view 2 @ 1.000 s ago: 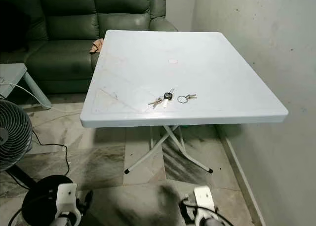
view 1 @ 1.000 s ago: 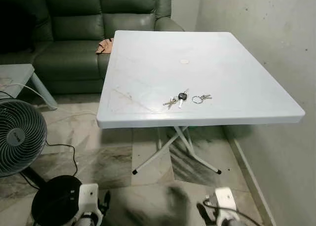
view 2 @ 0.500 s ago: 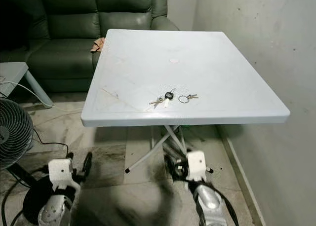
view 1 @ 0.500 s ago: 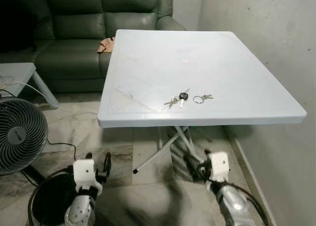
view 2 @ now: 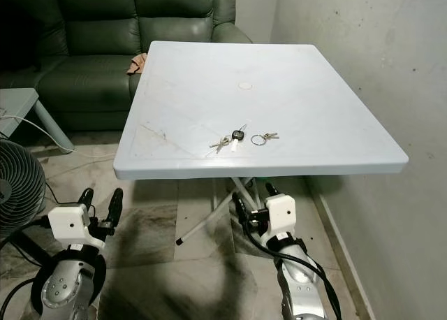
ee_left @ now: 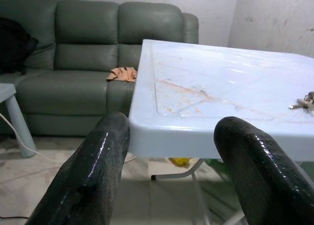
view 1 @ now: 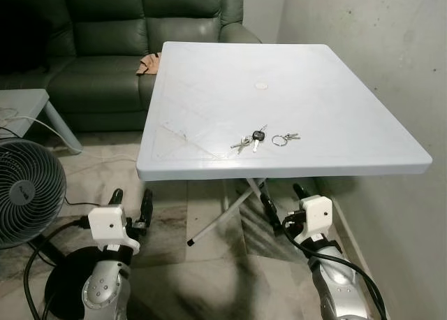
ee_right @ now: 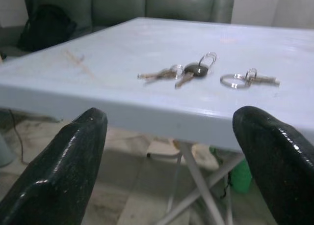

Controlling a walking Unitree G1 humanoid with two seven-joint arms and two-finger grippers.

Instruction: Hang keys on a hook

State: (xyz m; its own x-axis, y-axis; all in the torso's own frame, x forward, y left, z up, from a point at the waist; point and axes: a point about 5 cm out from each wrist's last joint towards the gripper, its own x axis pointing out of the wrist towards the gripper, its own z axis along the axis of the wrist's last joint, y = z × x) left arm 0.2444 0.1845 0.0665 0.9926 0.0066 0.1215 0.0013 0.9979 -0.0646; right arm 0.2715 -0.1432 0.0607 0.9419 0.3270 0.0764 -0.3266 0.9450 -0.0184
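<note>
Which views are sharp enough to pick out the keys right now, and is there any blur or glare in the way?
Left eye view: sharp, both key bunches clear on the white table; floor between the arms smeared. Right wrist view: keys blurred by motion, open right gripper fingers sharp. Left wrist view: sheen on the tabletop, keys cut off at the frame edge.

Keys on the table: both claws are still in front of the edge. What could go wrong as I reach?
1. The right claw, open, sits in front of the table edge; moving forward too low might hit it.
2. The black-headed key bunch and small key ring lie close together; one grab may catch or push both.
3. Flat keys near the edge could slide off.
</note>
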